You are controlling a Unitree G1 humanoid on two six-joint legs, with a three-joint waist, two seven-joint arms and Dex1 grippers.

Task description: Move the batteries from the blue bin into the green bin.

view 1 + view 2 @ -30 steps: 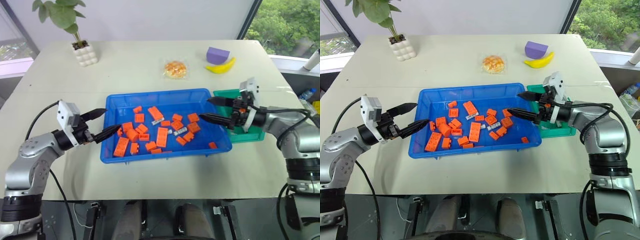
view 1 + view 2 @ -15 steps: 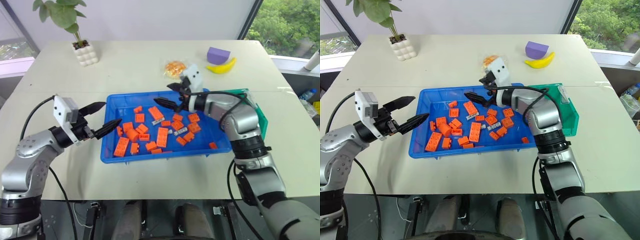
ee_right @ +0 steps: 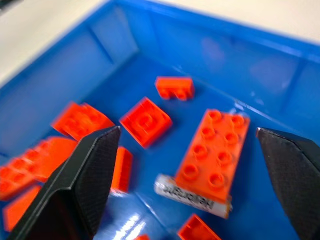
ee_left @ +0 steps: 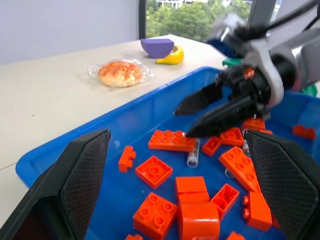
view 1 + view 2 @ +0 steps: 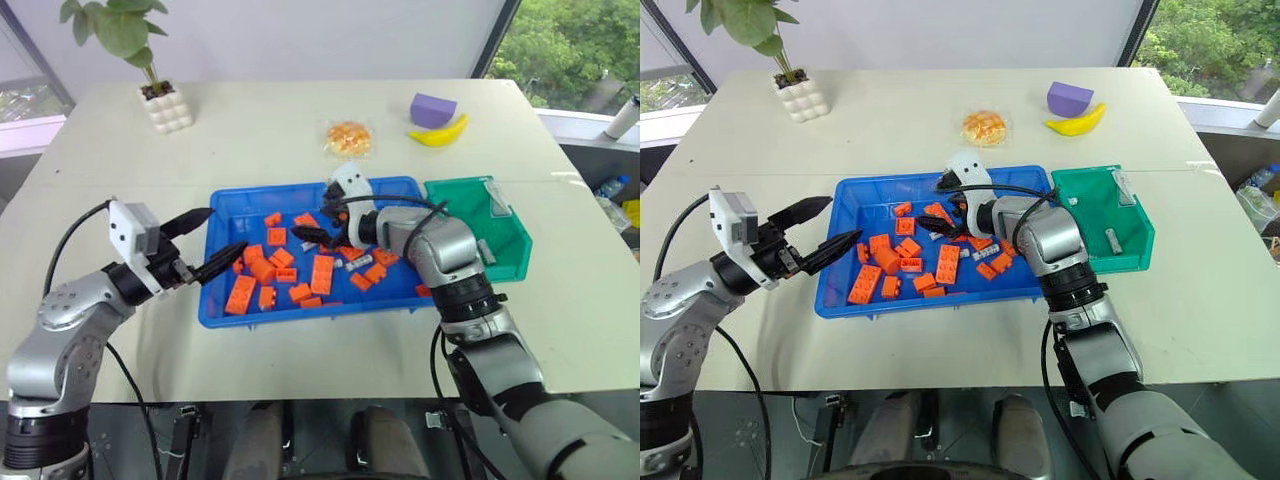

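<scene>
Worktop [image 5: 300, 130]: pale surface that carried both bins side by side.
Blue bin [image 5: 225, 310]: sat at the middle of the worktop, scattered with orange bricks [image 5: 323, 273].
Batteries: one [image 3: 192, 197] lay in the blue bin, touching the end of a long orange brick, directly ahead of the right pincer; another [image 5: 355, 263] lay among the bricks near the bin's middle; one [image 5: 1113, 240] lay inside the green bin.
Green bin [image 5: 515, 262]: stood just beside the blue bin's right end.
Right pincer [image 5: 322, 222]: reached in over the blue bin's far middle, fingers wide apart, nothing between them, tips low over the bricks.
Left pincer [image 5: 212, 240]: hung at the blue bin's left rim, fingers spread, empty, pointed across the bin.
Far side: potted plant [image 5: 160, 95] at the left corner, wrapped bun [image 5: 350, 137] behind the blue bin, banana [image 5: 440, 133] and purple block [image 5: 433, 108] to the right.
</scene>
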